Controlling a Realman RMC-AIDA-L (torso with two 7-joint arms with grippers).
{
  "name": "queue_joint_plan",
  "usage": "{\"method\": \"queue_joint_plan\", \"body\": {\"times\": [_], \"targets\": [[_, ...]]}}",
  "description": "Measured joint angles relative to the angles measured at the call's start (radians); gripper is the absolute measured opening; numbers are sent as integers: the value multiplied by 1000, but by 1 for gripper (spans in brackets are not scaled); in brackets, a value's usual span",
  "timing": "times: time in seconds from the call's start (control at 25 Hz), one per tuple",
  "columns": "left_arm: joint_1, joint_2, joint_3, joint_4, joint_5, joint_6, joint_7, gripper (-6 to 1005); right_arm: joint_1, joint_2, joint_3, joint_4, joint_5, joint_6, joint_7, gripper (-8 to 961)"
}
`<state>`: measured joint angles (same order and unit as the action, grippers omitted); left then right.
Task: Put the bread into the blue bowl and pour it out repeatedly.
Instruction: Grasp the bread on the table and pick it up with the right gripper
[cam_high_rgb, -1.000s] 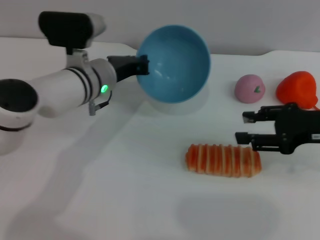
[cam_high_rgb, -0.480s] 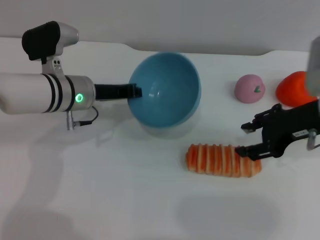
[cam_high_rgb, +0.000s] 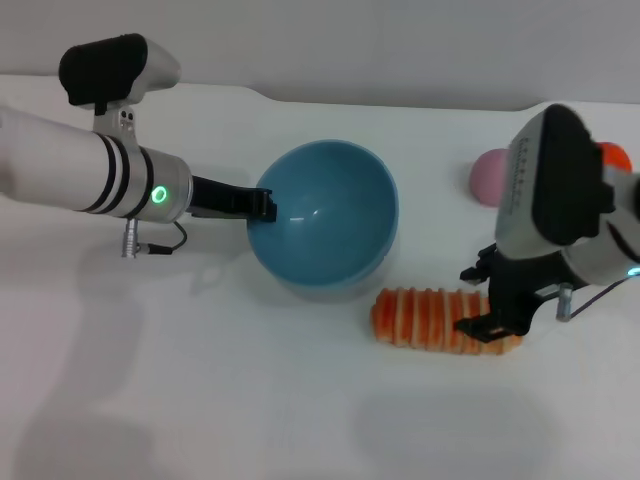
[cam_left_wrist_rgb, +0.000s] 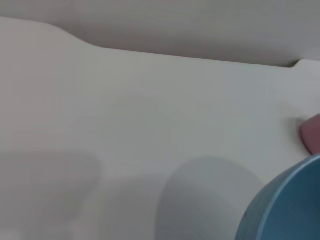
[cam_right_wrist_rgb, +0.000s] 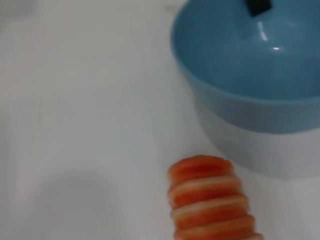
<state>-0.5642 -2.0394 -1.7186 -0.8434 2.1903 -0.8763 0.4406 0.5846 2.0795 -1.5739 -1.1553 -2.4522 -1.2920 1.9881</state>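
Note:
The blue bowl (cam_high_rgb: 325, 215) rests near the table's middle, tipped slightly toward me, and it also shows in the left wrist view (cam_left_wrist_rgb: 285, 205) and the right wrist view (cam_right_wrist_rgb: 250, 65). My left gripper (cam_high_rgb: 262, 205) reaches in from the left and is shut on the bowl's left rim. The bread (cam_high_rgb: 430, 318), orange with pale ridges, lies flat just in front of the bowl, to its right. My right gripper (cam_high_rgb: 483, 300) is open over the loaf's right end, one finger on each side of it. The right wrist view looks along the bread (cam_right_wrist_rgb: 212, 200) toward the bowl.
A pink round fruit (cam_high_rgb: 487, 178) sits at the back right, partly behind my right arm. An orange-red fruit (cam_high_rgb: 612, 155) peeks out beyond it. The table's white back edge (cam_high_rgb: 400, 103) runs behind the bowl.
My left arm has lowered the bowl from a steep tilt to near the table. My right gripper has swung round and come down over the bread's right end.

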Motion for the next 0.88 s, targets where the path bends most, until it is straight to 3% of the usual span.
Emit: {"method": "queue_joint_plan", "body": {"times": [0.6,0.88], "targets": [[-28,-10,-8,-10,32,-29,-14,2,36,1,-177,200,-1,228,29,616],[-33,-12,-9,-12,33,-28,-17,2,29,1,-191,227,-1,284,32,615]]}}
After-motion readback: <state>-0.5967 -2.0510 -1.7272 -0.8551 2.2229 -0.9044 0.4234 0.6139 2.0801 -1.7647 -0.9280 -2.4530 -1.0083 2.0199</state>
